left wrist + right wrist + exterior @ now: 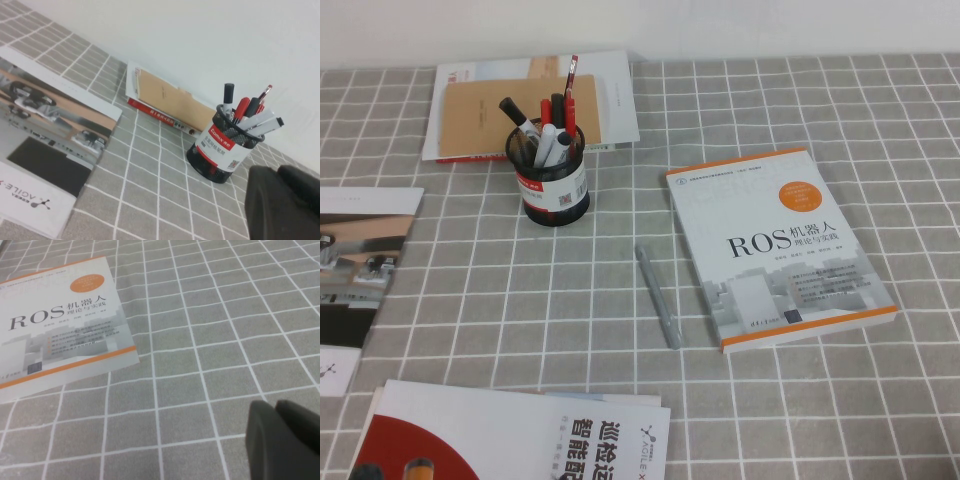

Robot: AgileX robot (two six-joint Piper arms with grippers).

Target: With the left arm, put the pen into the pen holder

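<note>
- High view: pen (658,296) lies flat on the desk (770,420), apart from the pen holder (556,181); nothing done yet.
- Left gripper (282,202) hangs away from the holder, fingers closed, empty.
- Right gripper (285,440): fingers closed, empty.

Grey pen (658,296) lies flat on the checked cloth, well apart from the upright black mesh pen holder (556,190).

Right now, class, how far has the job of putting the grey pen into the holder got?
Nothing looks done yet. The grey pen lies flat on the cloth beside the ROS book, apart from the pen holder. Nothing is in hand: the left end effector is shut and empty, off the table; the right end effector likewise. Reaching, gripping and dropping the pen in remain.
</note>
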